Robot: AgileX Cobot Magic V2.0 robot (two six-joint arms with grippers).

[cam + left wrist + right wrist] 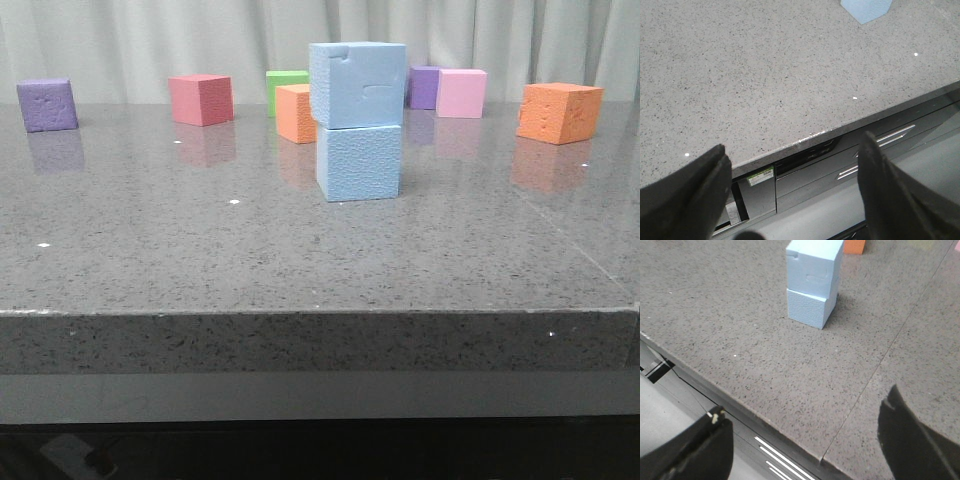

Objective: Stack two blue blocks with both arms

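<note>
Front view: two blue blocks [357, 120] stacked on the surface [200, 250].
Left tool [790, 195] and right tool [805, 450] spread, holding nothing.

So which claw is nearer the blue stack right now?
Probably the right claw: its view shows the whole blue stack across the table. The left claw, open at the table edge, shows only a corner of it. Neither touches it.

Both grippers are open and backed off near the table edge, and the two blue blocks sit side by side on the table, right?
Not side by side: the front view shows one blue block stacked on the other. The rest holds.
</note>
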